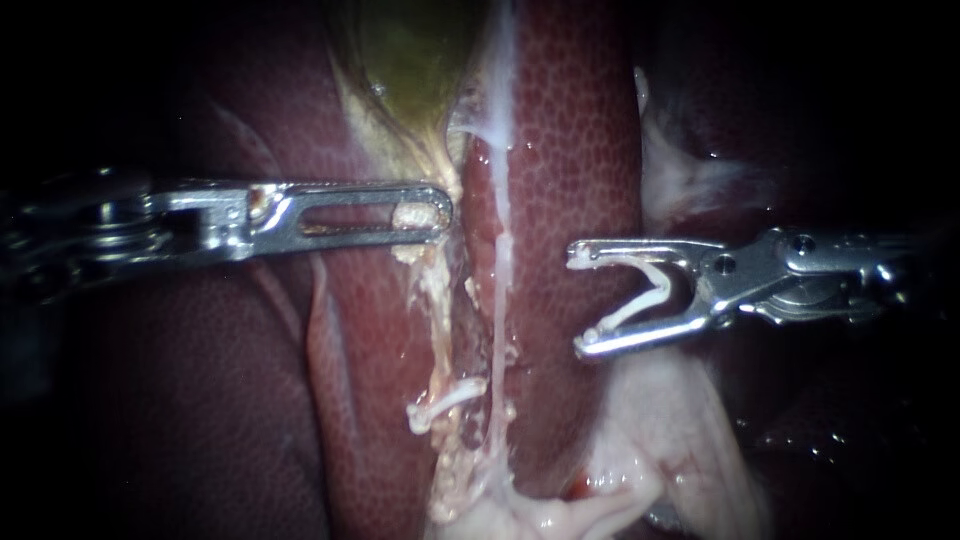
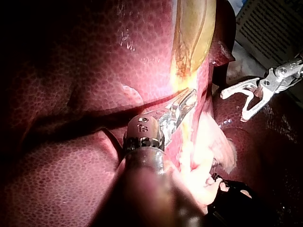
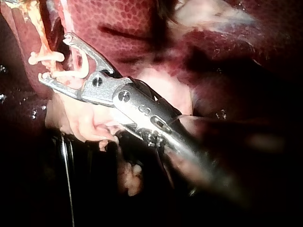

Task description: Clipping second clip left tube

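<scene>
**Q:** Where do things stand?
**A:** Left instrument: jaws clamped on pale tissue beneath the gallbladder. Right instrument: jaws spread, open clip held between them, well apart from the left tube, which carries a placed clip.
**Q:** Risks?
**A:** Probably catching the thin neighbouring tube or liver; free tube runs only between placed clip and left jaws.

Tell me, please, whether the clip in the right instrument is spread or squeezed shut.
Spread: the clip forms an open V between the parted jaws of the right instrument.
</scene>
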Motion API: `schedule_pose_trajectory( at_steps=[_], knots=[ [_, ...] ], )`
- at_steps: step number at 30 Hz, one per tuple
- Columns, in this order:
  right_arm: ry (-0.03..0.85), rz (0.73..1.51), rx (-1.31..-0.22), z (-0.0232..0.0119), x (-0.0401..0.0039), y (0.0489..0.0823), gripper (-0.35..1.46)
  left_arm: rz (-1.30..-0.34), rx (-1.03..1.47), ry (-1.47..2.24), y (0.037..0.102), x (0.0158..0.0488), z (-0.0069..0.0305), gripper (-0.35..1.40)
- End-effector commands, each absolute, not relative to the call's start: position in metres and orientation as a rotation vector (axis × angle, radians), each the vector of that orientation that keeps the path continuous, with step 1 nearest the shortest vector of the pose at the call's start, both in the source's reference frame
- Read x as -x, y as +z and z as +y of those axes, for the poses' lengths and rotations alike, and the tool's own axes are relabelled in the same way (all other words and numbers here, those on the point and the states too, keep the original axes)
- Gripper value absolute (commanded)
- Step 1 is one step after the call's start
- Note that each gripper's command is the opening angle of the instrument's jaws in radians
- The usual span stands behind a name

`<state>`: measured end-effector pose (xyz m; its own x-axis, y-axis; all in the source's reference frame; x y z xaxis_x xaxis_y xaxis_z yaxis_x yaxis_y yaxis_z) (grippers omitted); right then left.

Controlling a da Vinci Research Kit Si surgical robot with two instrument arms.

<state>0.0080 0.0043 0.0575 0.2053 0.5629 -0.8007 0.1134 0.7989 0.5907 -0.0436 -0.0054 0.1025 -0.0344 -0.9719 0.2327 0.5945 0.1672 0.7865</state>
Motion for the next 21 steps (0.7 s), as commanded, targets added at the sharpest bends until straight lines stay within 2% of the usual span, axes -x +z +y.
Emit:
schedule_pose_trajectory(
  at_steps=[1,8,21],
  knots=[
    [0.342,1.348,-0.611,0.0043,-0.0080,0.0574,0.60,-0.900,-0.540,-1.362,0.1024,0.0435,-0.0054,-0.35],
    [0.342,1.348,-0.611,0.0043,-0.0080,0.0574,0.60,-0.892,-0.549,-1.364,0.1008,0.0419,-0.0042,-0.35],
    [0.343,1.349,-0.610,0.0043,-0.0081,0.0575,0.60,-0.945,-0.522,-1.411,0.0955,0.0371,-0.0022,-0.35]
  ],
)
